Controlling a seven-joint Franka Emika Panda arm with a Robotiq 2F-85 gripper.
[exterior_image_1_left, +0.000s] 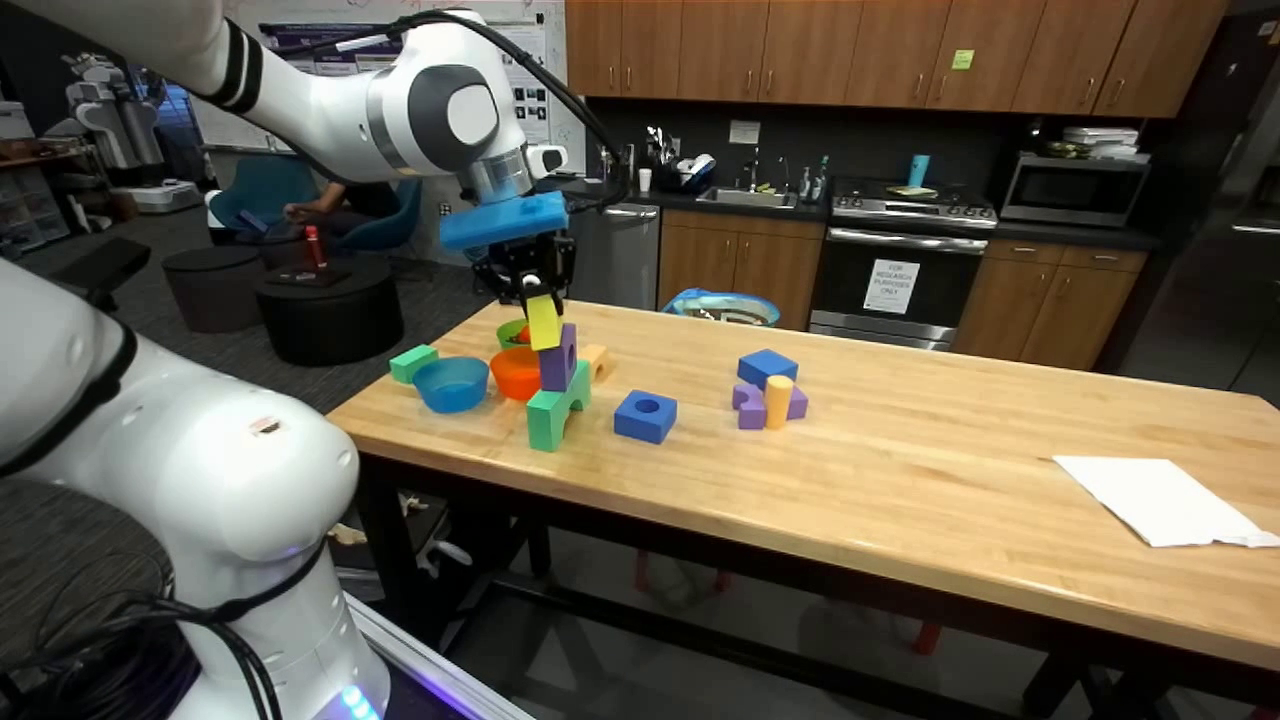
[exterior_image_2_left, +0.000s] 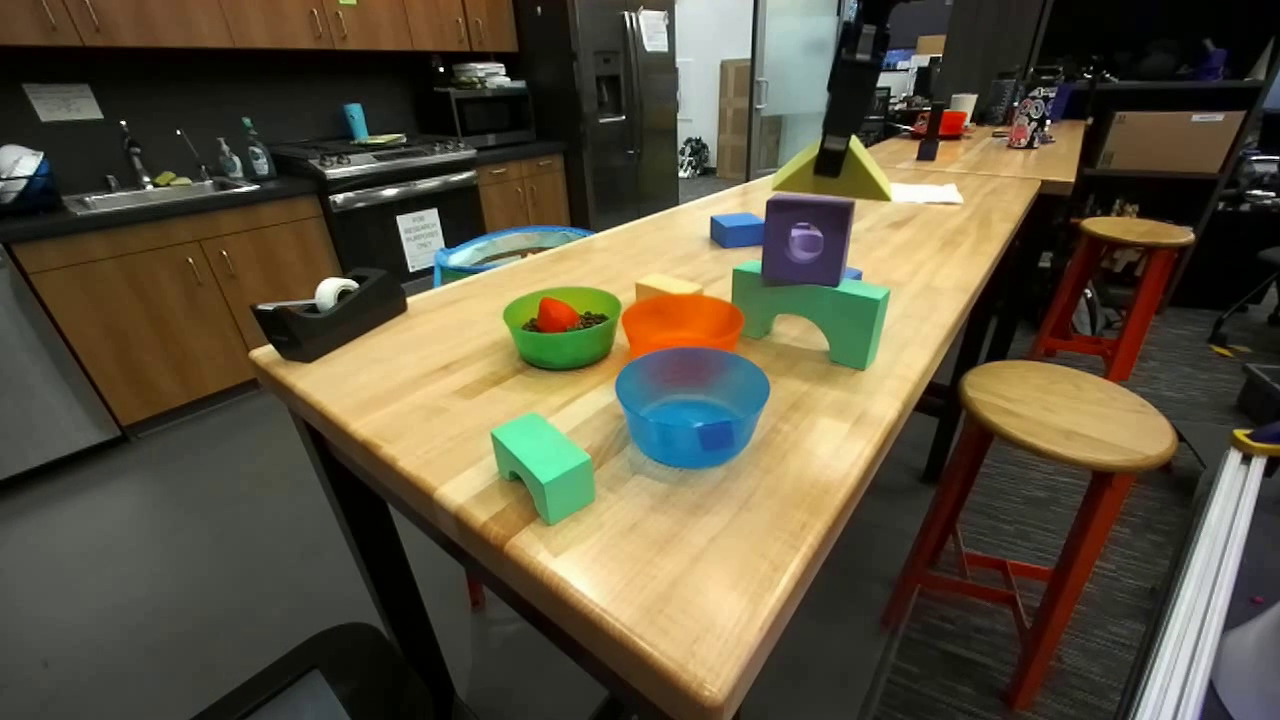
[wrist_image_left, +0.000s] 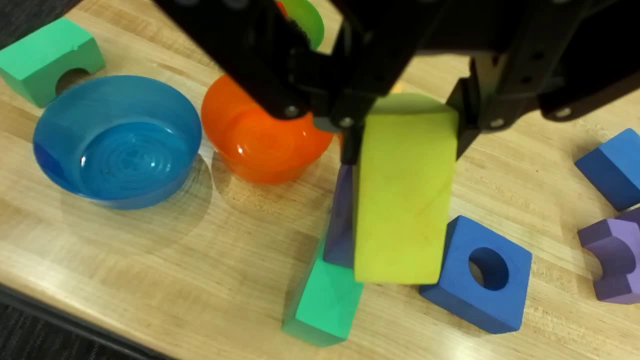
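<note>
The hand is pinching a yellow block from both sides. The yellow block looks like a triangle with its pointy end up. It is up high, right by the top of a purple block that has a round hole. I can't tell if those two touch. The purple block stands on a green bridge, and the bridge stands on the wooden counter. A blue block with a hole lies near the bridge.

Three bowls sit close together. The orange bowl is between the blue bowl and the green bowl. Inside the green bowl are a red thing and lots of tiny dark bits. A small green arch lies near the blue bowl. A tan block peeks out behind the orange bowl. A black tape holder is by the edge. Farther along stands a round tan post, and well apart from it lies white paper.
</note>
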